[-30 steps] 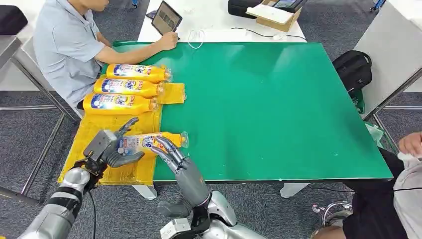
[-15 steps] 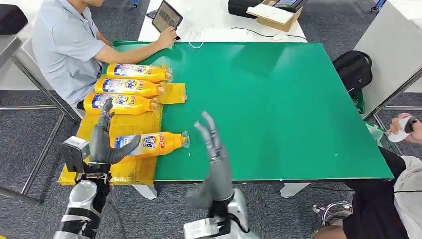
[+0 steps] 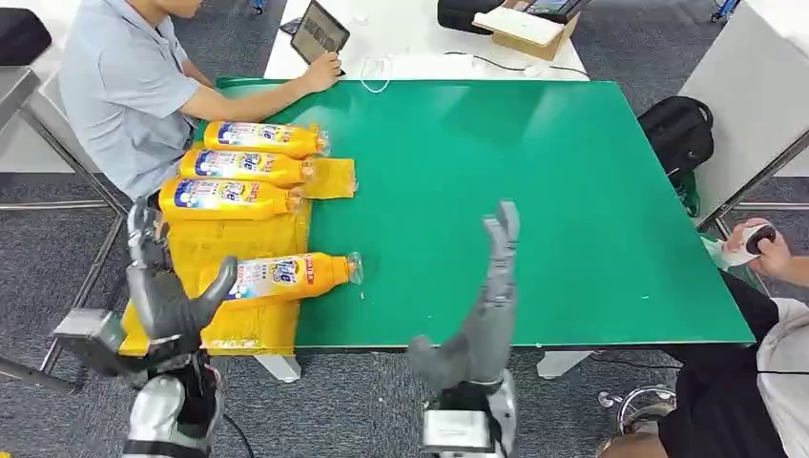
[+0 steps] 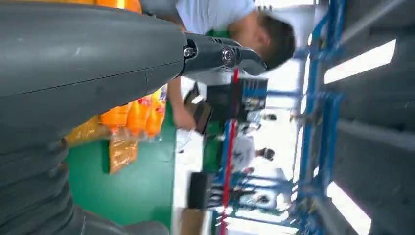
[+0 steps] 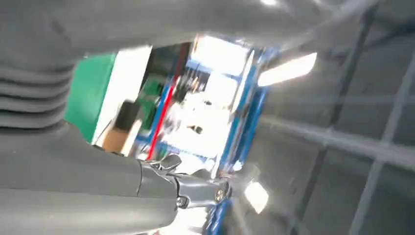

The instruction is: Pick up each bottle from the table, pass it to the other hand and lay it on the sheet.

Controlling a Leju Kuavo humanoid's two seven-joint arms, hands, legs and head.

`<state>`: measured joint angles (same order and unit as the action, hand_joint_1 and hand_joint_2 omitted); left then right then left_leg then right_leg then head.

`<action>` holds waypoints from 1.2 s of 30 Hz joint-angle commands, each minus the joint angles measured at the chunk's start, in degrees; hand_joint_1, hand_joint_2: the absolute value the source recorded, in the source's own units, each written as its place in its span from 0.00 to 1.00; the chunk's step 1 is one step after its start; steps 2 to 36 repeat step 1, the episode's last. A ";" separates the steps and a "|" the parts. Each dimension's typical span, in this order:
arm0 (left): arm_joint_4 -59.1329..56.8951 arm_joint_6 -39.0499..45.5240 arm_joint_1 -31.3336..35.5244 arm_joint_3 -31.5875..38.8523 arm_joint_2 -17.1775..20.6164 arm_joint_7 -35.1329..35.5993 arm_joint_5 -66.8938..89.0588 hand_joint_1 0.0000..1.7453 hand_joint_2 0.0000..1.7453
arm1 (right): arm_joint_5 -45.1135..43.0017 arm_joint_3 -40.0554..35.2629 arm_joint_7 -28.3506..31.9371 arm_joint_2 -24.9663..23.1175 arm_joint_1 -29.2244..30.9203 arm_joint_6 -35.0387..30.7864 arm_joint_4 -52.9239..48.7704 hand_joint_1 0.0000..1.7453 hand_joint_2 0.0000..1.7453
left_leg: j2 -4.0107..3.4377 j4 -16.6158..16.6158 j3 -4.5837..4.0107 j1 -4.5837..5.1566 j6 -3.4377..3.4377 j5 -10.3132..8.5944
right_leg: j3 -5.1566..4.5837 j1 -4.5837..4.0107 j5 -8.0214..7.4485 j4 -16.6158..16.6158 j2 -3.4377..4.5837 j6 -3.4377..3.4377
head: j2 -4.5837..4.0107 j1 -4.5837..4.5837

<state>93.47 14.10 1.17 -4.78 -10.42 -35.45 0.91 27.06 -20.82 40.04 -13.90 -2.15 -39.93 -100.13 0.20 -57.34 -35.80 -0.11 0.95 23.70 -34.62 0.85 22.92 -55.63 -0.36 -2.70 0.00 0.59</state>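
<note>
Several yellow bottles lie on their sides on the yellow sheet (image 3: 200, 246) at the green table's left edge. Three of them (image 3: 237, 164) lie in a row at the far end, and the nearest bottle (image 3: 286, 275) lies alone with its neck over the green. My left hand (image 3: 164, 286) is raised off the sheet just left of that bottle, fingers spread, holding nothing. My right hand (image 3: 498, 258) points upward over the table's front edge, fingers straight and empty. In the left wrist view the bottle necks (image 4: 134, 115) show past my thumb (image 4: 222, 54).
A person in a grey shirt (image 3: 124, 86) sits at the table's far left, one hand on a tablet (image 3: 318, 33). Another person's hand (image 3: 758, 243) holds something at the right edge. A black bag (image 3: 677, 134) lies beyond the table's right side.
Both hands let go of the nearest bottle, which now lies on the sheet. My left hand pulled back to the left and rose; my right hand swung right and up.
</note>
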 commanded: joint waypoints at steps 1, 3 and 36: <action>6.78 -0.76 -8.18 -1.92 -3.01 -0.20 -4.41 0.00 1.00 | -11.75 18.56 -0.04 -2.32 -3.28 -0.07 5.38 0.00 1.00 | 0.05 0.04 0.27 -0.03 -0.01 0.12 | 0.31 -0.03 0.10 0.09 -0.04 0.06 | 0.00 0.00; 6.78 -0.76 -8.18 -1.92 -3.01 -0.20 -4.41 0.00 1.00 | -11.75 18.56 -0.04 -2.32 -3.28 -0.07 5.38 0.00 1.00 | 0.05 0.04 0.27 -0.03 -0.01 0.12 | 0.31 -0.03 0.10 0.09 -0.04 0.06 | 0.00 0.00; 6.78 -0.76 -8.18 -1.92 -3.01 -0.20 -4.41 0.00 1.00 | -11.75 18.56 -0.04 -2.32 -3.28 -0.07 5.38 0.00 1.00 | 0.05 0.04 0.27 -0.03 -0.01 0.12 | 0.31 -0.03 0.10 0.09 -0.04 0.06 | 0.00 0.00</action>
